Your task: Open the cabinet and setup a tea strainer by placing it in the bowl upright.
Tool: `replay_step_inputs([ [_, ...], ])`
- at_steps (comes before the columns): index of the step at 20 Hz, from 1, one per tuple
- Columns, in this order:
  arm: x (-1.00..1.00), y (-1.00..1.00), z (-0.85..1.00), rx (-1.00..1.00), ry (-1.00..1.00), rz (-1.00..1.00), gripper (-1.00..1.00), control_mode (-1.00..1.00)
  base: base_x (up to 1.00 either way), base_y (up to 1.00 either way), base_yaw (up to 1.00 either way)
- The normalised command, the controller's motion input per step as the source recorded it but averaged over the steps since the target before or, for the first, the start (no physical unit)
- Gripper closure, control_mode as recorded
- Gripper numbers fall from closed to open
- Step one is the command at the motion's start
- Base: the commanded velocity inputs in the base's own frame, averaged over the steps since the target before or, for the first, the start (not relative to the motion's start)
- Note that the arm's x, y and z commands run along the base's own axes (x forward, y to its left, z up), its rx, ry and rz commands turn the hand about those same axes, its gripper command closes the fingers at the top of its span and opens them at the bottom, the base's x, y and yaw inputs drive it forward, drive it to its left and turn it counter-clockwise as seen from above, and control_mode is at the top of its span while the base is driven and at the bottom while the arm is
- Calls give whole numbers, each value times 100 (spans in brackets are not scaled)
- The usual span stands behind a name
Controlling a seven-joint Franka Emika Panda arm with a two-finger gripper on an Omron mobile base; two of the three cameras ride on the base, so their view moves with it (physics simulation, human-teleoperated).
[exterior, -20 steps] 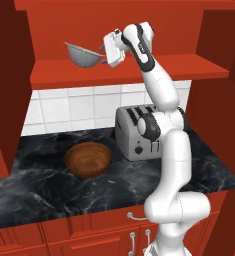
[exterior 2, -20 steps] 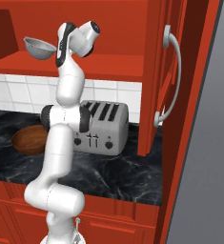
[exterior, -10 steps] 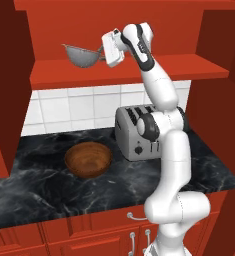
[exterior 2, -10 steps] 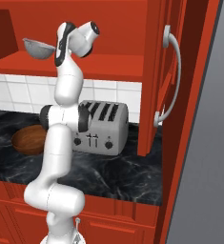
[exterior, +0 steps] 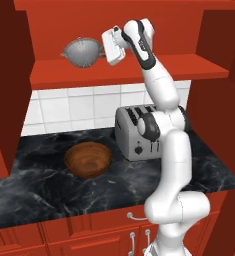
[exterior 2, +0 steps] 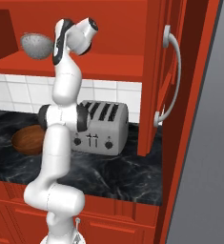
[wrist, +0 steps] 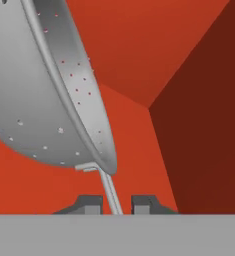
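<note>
Tea strainer [exterior: 82, 52]: sits on the red shelf [exterior: 124, 71] inside the open cabinet [exterior 2: 132, 28], grey perforated basket tipped on its side; its thin handle points toward the hand. In the hand view the basket [wrist: 44, 95] is tilted and close, and the handle runs down between the two finger tips.
Gripper [wrist: 116, 204]: jaws drawn in narrow around the strainer's handle, one dark tip on each side of it; whether the pads actually press the wire cannot be told, since a sliver of gap shows on either side. In the left base view the hand [exterior: 109, 47] is level with the strainer, just to its right, above the shelf.
Bowl [exterior: 88, 159]: brown and wooden, on the black marble counter [exterior: 34, 190] below the shelf, left of the toaster and apart from it.
Toaster [exterior 2: 101, 127]: silver, four slots, against the white tiled wall, partly behind the arm.
Cabinet door [exterior 2: 163, 81]: swung open on the right, with its long curved silver handle [exterior 2: 175, 71] facing out.
</note>
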Motion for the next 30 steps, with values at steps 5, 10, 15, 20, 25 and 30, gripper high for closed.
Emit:
replay_step_inputs([
  [5, -56, 4, 0, 0, -17, -11, 100, -100, 0, 0, 0],
  [10, -37, 0, -10, 21, -27, -16, 100, -100, 0, 0, 0],
  [15, -23, 0, -33, 49, -17, -20, 100, -100, 0, 0, 0],
  [20, -30, 4, -33, 31, -7, -13, 100, -100, 0, 0, 0],
  [25, -48, 26, 10, 4, -10, -5, 100, -100, 0, 0, 0],
  [30, -67, 25, 66, -5, -13, -1, 100, -100, 0, 0, 0],
])
